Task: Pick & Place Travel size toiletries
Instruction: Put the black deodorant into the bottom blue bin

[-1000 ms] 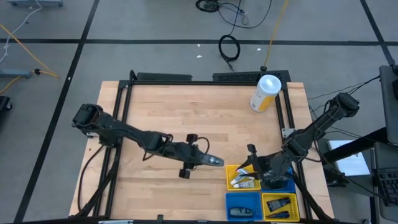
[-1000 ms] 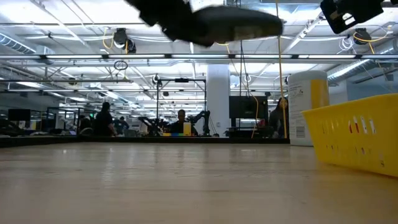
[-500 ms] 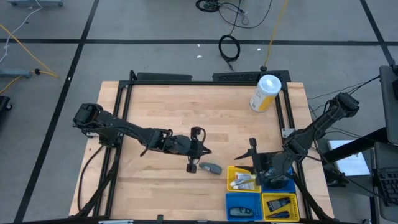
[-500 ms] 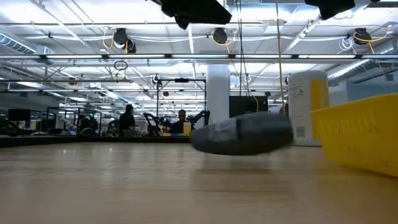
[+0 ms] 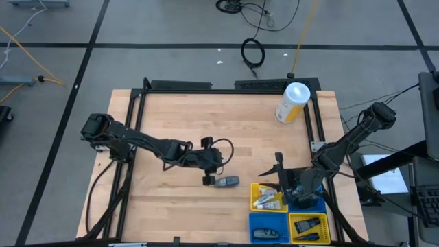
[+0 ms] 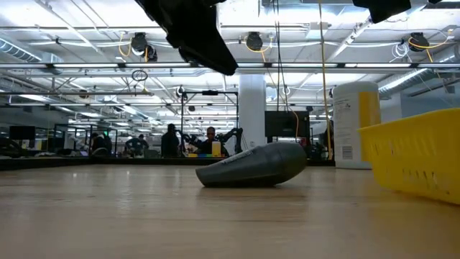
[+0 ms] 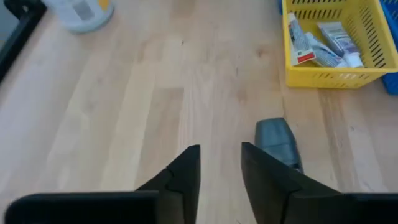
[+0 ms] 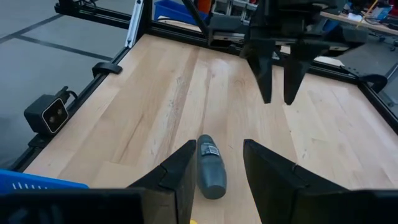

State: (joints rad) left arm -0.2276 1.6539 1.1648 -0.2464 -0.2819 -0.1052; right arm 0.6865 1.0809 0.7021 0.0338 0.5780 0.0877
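A dark grey oblong toiletry (image 5: 226, 182) lies on its side on the wooden table (image 5: 206, 116), also seen in the low view (image 6: 251, 165). My left gripper (image 5: 214, 168) hangs just above and beside it, open, nothing between its fingers (image 7: 221, 165); the piece (image 7: 278, 142) lies outside one finger. My right gripper (image 5: 276, 175) hovers open at the yellow bin's (image 5: 269, 197) far edge, pointing toward the grey piece (image 8: 210, 168). White tubes (image 7: 323, 46) lie in that yellow bin.
A large white-and-yellow canister (image 5: 293, 103) stands at the far right corner. Near the right front edge sit more small bins, blue (image 5: 269, 230) and yellow (image 5: 309, 225), holding dark items. A black frame (image 5: 178, 86) edges the table; bare wood spreads across its middle and left.
My left gripper has let go of the grey piece, which has fallen from the air onto the table and settled on its side short of the yellow bin. The left gripper has shifted a little toward the table's far edge and rolled a little. The right wrist has turned slightly.
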